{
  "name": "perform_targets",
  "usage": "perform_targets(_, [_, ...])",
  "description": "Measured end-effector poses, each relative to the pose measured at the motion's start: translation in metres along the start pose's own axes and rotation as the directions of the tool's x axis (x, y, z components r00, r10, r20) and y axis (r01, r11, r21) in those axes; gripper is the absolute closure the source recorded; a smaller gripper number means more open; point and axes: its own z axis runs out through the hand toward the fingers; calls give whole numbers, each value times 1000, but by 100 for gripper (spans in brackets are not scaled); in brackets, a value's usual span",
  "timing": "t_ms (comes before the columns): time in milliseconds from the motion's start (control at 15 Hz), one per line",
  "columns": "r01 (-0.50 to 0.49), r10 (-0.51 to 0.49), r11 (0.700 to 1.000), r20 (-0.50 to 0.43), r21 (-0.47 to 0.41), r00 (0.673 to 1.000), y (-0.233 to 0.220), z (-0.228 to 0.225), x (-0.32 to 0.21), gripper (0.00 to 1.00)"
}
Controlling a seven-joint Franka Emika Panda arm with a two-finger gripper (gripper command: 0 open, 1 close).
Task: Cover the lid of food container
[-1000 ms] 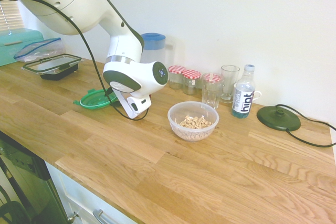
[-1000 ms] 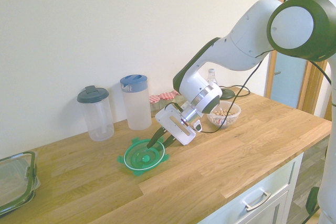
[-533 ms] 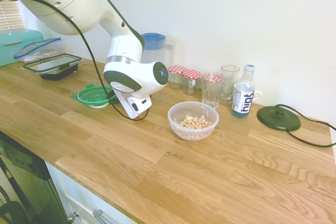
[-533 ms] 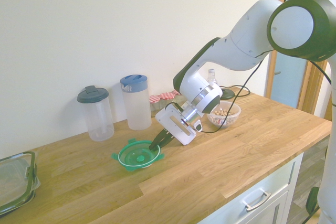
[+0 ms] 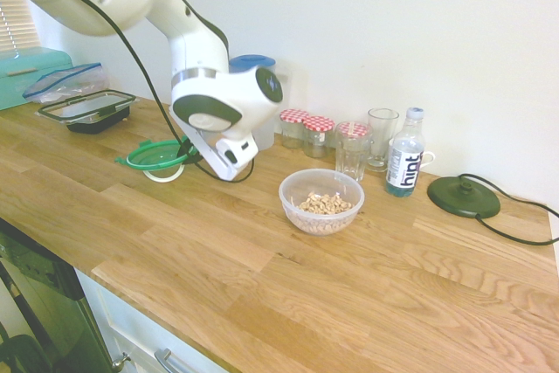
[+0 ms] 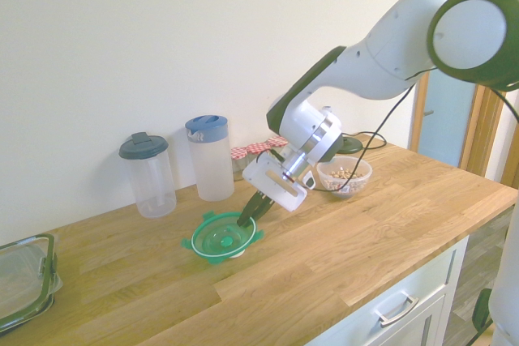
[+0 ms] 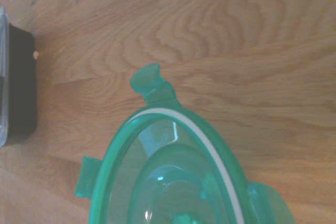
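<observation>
gripper clamped on green lid rim, lid tipped up on worktop

**Desk:** What's between you and the food container?

**Me:** From the first exterior view, bare wooden counter. My gripper has the lid pinched at the rim and tipped up on that side, so the path across is open along the front.

**Desk:** And behind?

**Me:** Crowded along the wall. I see a blue-lidded pitcher and a grey-lidded jug just behind the lid, then checked-lid jars, two glasses and a water bottle behind the bowl.

**Desk:** Far end?

**Me:** A dark-rimmed container, well apart from the lid.
</observation>
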Motion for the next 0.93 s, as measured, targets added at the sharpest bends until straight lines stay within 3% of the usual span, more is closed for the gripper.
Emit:
perform_targets(200, [32,-55,985,-134,-168,989,-31,-66,-45,100])
perform_targets(400, [14,-119,934,-274,-358,954,-46,-166,-71,100])
perform_targets(533, [-27,-158,887,-358,-461,920,-50,-223,-74,100])
perform_targets(667, [-71,-208,834,-432,-547,877,-55,-251,-68,100])
perform_targets(933, [-176,-332,688,-521,-704,786,-53,-275,-41,100])
